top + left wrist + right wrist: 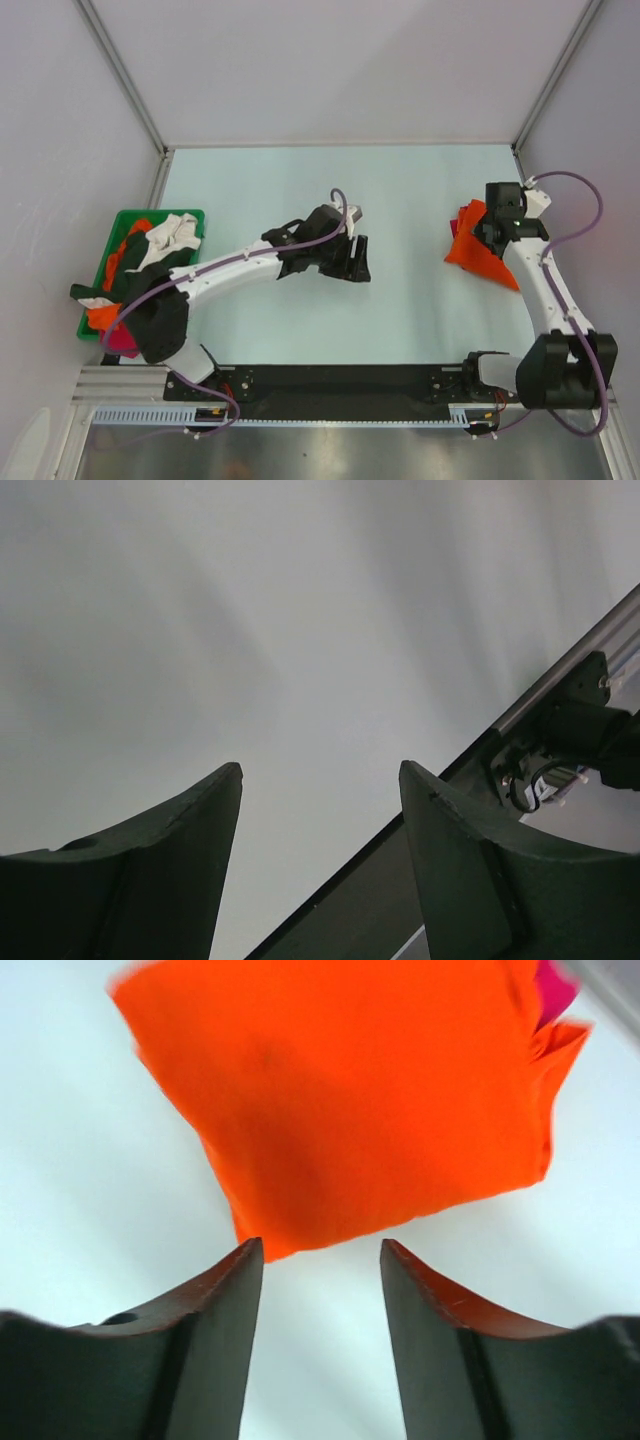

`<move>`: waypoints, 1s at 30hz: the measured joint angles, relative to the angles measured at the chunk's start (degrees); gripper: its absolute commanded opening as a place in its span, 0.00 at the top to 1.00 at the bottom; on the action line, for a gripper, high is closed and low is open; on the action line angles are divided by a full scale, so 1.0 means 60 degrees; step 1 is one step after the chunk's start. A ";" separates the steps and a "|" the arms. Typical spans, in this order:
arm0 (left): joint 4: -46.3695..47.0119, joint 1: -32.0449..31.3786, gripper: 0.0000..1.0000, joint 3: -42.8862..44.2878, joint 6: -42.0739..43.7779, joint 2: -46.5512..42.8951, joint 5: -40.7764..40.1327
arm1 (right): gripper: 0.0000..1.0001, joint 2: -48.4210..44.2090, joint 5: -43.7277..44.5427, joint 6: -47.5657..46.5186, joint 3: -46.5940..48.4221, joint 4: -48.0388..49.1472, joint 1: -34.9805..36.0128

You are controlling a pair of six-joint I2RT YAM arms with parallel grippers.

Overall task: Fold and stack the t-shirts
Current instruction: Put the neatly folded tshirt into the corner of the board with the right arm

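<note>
A: So, from overhead, which arm is closer to the folded orange t-shirt [485, 262]?

B: The right gripper [492, 232], plainly. It hangs over the shirt's far end, at the right side of the table [400, 190]. The shirt's long side runs slantwise from there toward the near right. The left gripper [355, 258] is at mid-table, well apart from it, and the other t-shirts [170, 232] are heaped in the green bin [135, 213] at the far left.

A: And the left wrist view?

B: Its fingers [180, 850] stand spread with nothing between them. Only bare table lies ahead, with the frame rail [590, 650] off to the right.

A: The right wrist view?

B: Jaws are spread there too, gripping nothing. The orange t-shirt fills the view just ahead of the fingertips [235, 1280], its nearest corner almost at the left one. A magenta-red shirt [555, 985] peeks out past its far right corner. I'd say any next move on this stack belongs to the right arm, reaching straight forward.
</note>
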 measured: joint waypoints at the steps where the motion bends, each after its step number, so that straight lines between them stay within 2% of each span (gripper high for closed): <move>1: -0.0120 0.0004 0.30 0.0357 0.0073 0.0189 -0.0047 | 0.36 -0.0350 0.0127 0.0022 0.0069 -0.0022 -0.0018; 4: -0.0208 0.0033 0.30 0.1898 0.0317 0.1118 -0.0142 | 0.28 -0.0947 0.0423 0.0124 0.0244 -0.0084 -0.0146; 7: -0.0226 0.0066 0.30 0.3228 0.0474 0.2076 -0.0160 | 0.25 -0.1093 0.0576 0.0178 0.0211 -0.0321 -0.0412; 10: -0.0251 0.0073 0.31 0.4273 0.0484 0.2947 -0.0058 | 0.28 -0.1173 0.0550 0.0182 -0.0186 -0.0448 -0.0805; 13: -0.0273 0.0084 0.31 0.4521 0.0466 0.3322 0.0058 | 0.35 -0.1333 0.0335 0.0069 -0.0769 -0.0463 -0.1129; 16: -0.0248 0.0084 0.31 0.4207 0.0448 0.3286 0.0084 | 0.36 -0.1501 -0.0011 -0.0189 -0.1009 -0.0393 -0.0863; 21: -0.0044 0.0084 0.32 0.2561 0.0291 0.2550 0.0036 | 0.36 -0.1220 -0.0288 -0.0492 -0.0692 0.0313 0.0586; 25: -0.0040 0.0084 0.32 0.1122 0.0106 0.1483 -0.0022 | 0.35 0.0047 -0.0492 -0.0528 -0.0055 0.1096 0.1537; 30: -0.0131 0.0080 0.32 -0.0197 -0.0047 -0.0270 -0.0102 | 0.36 0.1832 -0.0630 -0.0525 0.0222 0.1789 0.1825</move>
